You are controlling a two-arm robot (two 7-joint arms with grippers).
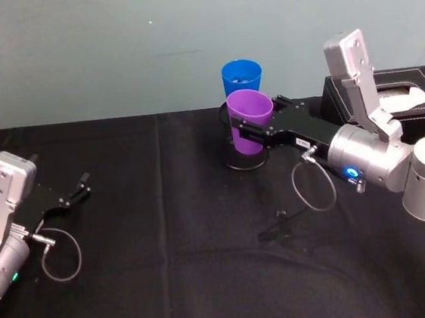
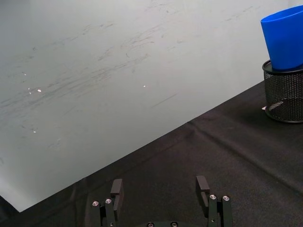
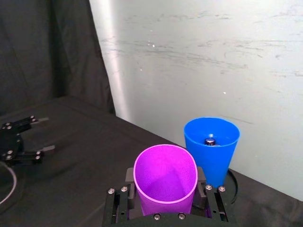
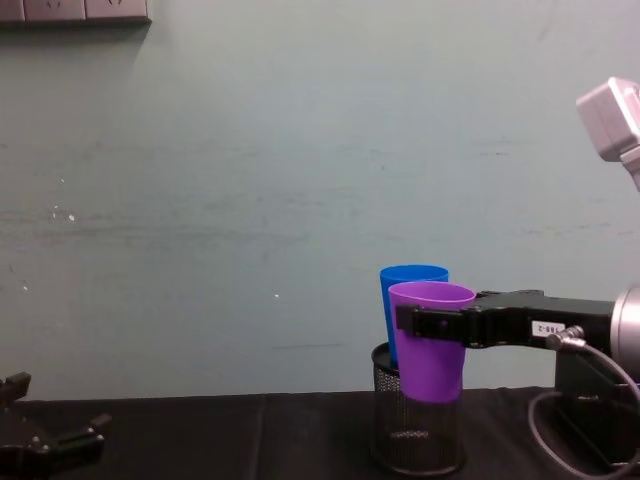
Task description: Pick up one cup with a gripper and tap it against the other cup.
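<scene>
1. While right claw (image 3: 165, 188) pinched purple cup (image 1: 249, 111) at mid-wall, cup hung above table (image 1: 165, 209), beside blue cup (image 1: 242, 76) in mesh holder (image 4: 415, 440).
2. Plastic judged light, slick; hold mid-wall, mod. force.
3. Left claw (image 2: 159, 187) sat spread, parked table-left.

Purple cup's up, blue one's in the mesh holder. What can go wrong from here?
The blue cup sits in the mesh holder, high above its rim; a hard tap may tip it or shift the holder.
The right gripper pinches the smooth, tapered purple cup in mid-air; the knock might twist or slip it.
The left gripper is parked far left.
</scene>
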